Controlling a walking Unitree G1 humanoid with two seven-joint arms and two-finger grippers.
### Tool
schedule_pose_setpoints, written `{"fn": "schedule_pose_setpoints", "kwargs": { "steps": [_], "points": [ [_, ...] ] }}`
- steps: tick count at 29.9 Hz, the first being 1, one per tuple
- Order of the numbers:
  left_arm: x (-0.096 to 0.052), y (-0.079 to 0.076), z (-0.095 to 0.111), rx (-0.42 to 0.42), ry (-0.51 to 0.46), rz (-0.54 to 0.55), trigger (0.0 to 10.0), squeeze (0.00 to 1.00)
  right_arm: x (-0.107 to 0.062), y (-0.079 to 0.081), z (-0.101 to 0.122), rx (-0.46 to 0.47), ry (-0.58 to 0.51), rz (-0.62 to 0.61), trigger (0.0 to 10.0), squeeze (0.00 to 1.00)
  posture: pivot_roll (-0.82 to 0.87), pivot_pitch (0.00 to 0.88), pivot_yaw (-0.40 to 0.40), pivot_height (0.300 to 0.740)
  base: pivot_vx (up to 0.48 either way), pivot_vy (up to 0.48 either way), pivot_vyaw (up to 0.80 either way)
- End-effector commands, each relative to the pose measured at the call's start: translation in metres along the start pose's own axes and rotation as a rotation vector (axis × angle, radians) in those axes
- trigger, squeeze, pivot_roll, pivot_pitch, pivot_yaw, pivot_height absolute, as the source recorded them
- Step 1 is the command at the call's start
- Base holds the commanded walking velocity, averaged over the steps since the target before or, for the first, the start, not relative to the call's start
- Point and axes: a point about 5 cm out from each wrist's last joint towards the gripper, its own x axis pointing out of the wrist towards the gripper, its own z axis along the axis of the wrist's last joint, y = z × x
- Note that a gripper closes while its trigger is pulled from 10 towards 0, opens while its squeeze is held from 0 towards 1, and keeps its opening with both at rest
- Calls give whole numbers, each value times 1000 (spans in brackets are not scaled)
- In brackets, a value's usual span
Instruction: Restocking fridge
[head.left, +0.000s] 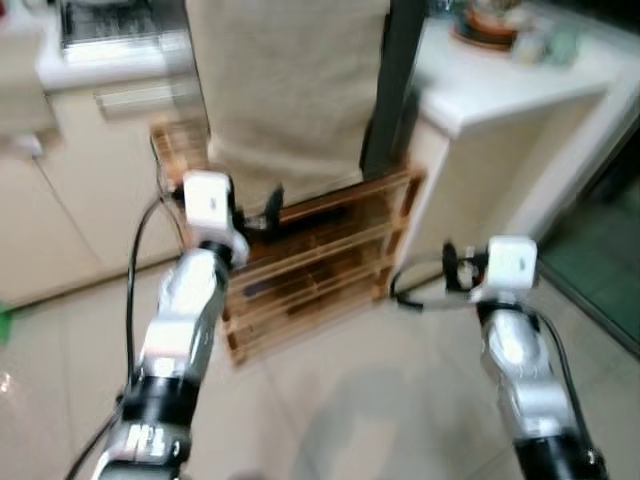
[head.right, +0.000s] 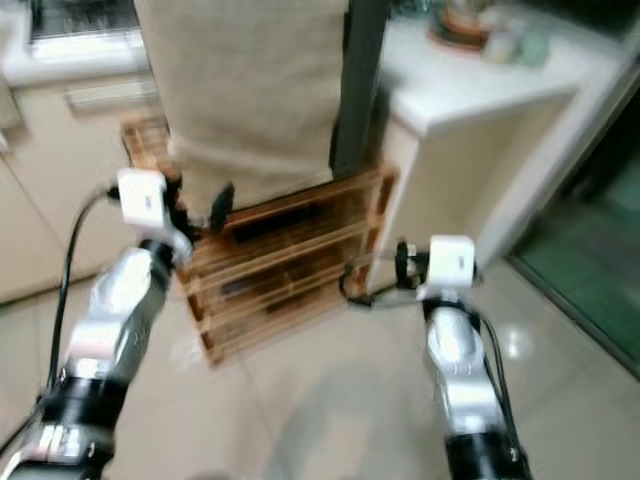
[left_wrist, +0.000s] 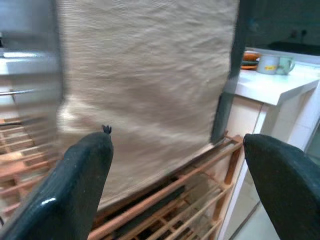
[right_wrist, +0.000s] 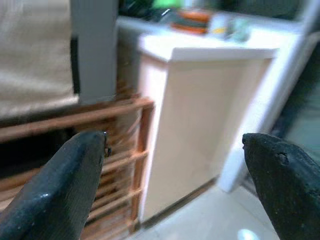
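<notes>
Head views blurred. Both arms raised in front of the robot over a pale tiled floor (head.left: 330, 400). Left gripper (left_wrist: 175, 185) up at the left, near the hanging edge of a beige woven cloth (head.left: 290, 90) and just above a low wooden slatted rack (head.left: 320, 270); its wrist view shows both fingers (left_wrist: 65, 195) spread wide, nothing between them. Right gripper (right_wrist: 175, 185) lower at the right, in front of the rack's right end and a white counter (head.left: 520, 90); its fingers (right_wrist: 60, 185) also wide apart, holding nothing. The cloth drapes over a tall unit with a dark vertical edge (head.left: 390, 90), far centre, standing on the rack; cannot tell if that is the fridge. Dishes and cups (head.left: 500, 25) sit far right on the counter. Cabinet fronts (head.left: 70, 200) at far left
</notes>
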Motion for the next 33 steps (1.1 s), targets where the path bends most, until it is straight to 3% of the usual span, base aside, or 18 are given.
{"fn": "schedule_pose_setpoints", "kwargs": {
  "steps": [1,5,9,13,14,16,17,33],
  "points": [
    [-3,11,-8,7,50,45,10000,0,-1,0,6,15,-28,-21,10000,0,-3,0,-6,740,0,480,-700],
    [-6,11,-17,22,85,44,10000,0,0,-14,20,-9,-90,-113,10000,0,-5,0,-4,740,0,480,-691],
    [-7,10,-20,-10,94,36,10000,0,2,-21,21,-7,-87,-151,10000,0,-5,0,-6,740,0,480,-686],
    [-8,5,-20,12,85,14,10000,0,10,-26,22,38,-62,-200,10000,0,-8,0,-9,740,0,480,-667],
    [-9,2,-21,8,79,4,10000,0,12,-23,26,44,-75,-185,10000,933,-5,0,-12,740,0,480,-681],
    [-10,-3,-22,11,74,-20,10000,0,12,-21,28,41,-86,-169,10000,933,-4,0,-15,740,0,480,-681],
    [-10,-3,-22,14,73,-17,10000,0,12,-20,29,35,-91,-155,10000,1000,-1,0,-18,740,0,480,-744],
    [-9,1,-17,-15,49,18,10000,0,13,-19,20,29,-61,-142,10000,1000,6,0,-18,740,0,480,-739]
  ]
}}
